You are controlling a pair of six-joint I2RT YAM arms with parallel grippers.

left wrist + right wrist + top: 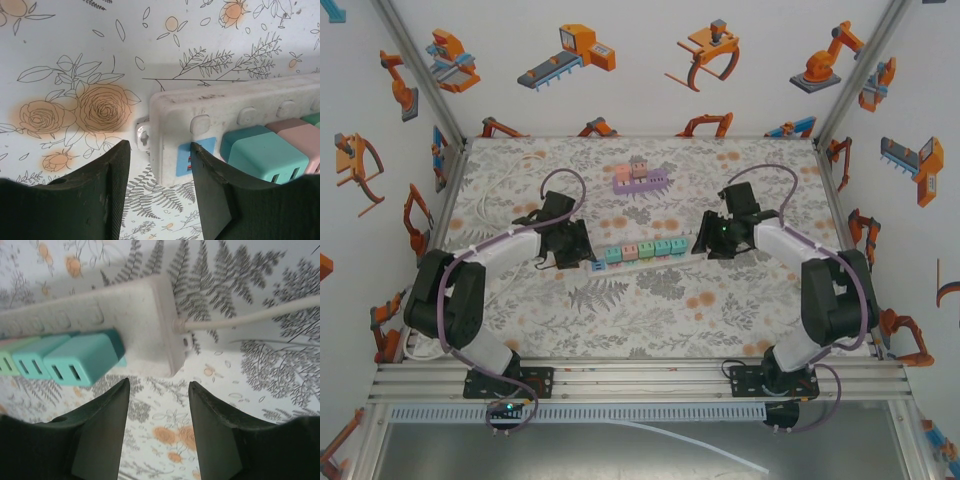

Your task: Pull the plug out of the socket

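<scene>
Both hands were released. Left hand [160,170]: white plastic power strip [210,112] end sat at 12 o'clock, left-end teal cube plug [262,155] at 2. Right wrist view added white cord [250,317] at 1; right-end teal cube plug [80,362] at 10 of right hand [157,410].

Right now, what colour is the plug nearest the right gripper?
Teal; the plug shows best from the right wrist.

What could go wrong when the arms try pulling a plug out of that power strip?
The left end effector and right end effector are open at either end of the power strip, gripping nothing, so the strip may lift with the plug. The plugs sit packed side by side; fingers may catch a neighbour. The cord near the right end effector could snag.
</scene>
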